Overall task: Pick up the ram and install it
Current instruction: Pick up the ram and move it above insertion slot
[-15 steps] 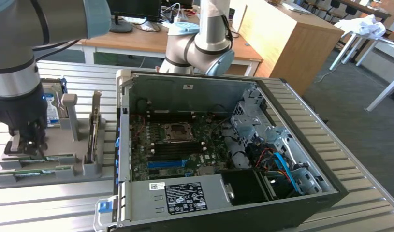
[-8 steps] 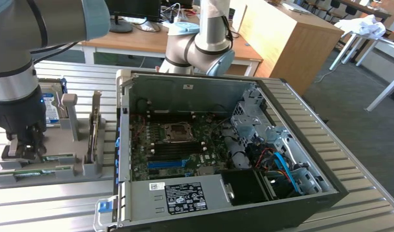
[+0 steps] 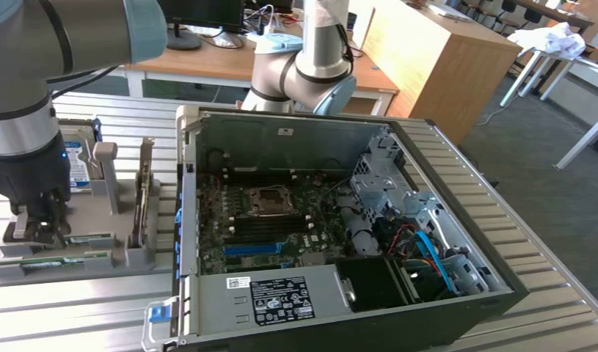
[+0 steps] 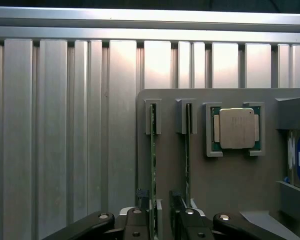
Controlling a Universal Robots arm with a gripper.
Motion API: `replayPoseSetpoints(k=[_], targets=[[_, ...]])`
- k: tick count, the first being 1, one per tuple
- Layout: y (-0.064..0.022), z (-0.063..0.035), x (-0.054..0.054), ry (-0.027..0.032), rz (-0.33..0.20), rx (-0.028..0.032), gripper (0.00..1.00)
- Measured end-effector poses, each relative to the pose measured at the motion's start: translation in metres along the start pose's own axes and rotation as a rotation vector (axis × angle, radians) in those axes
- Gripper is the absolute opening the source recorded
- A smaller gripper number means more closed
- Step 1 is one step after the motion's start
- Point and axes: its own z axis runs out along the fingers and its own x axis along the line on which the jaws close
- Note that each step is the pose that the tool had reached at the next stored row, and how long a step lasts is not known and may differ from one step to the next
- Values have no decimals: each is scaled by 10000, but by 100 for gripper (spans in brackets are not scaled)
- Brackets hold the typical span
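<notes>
Claw (image 4: 157, 196) spread astride edge-on ram (image 4: 153, 150), near end hidden.

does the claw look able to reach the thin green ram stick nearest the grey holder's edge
Likely yes: the open claw straddles that thin green ram stick, upright in the grey holder, nothing in between.

Two ram sticks (image 4: 152, 170) (image 4: 187, 160), one processor (image 4: 236, 128), one hard drive (image 3: 78, 161), one computer case (image 3: 279, 136).

My tabletop (image 3: 73, 323) is a bed of ribbed aluminium slats. A grey parts holder (image 3: 147, 257) sits flat on it at the exterior view's left. Just beside the holder, an open computer case (image 3: 279, 143) lies on its side.
</notes>
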Motion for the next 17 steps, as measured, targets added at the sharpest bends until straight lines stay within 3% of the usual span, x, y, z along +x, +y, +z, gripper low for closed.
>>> replayPoseSetpoints(k=[17], targets=[[0,36,17,-1,0,1,30]])
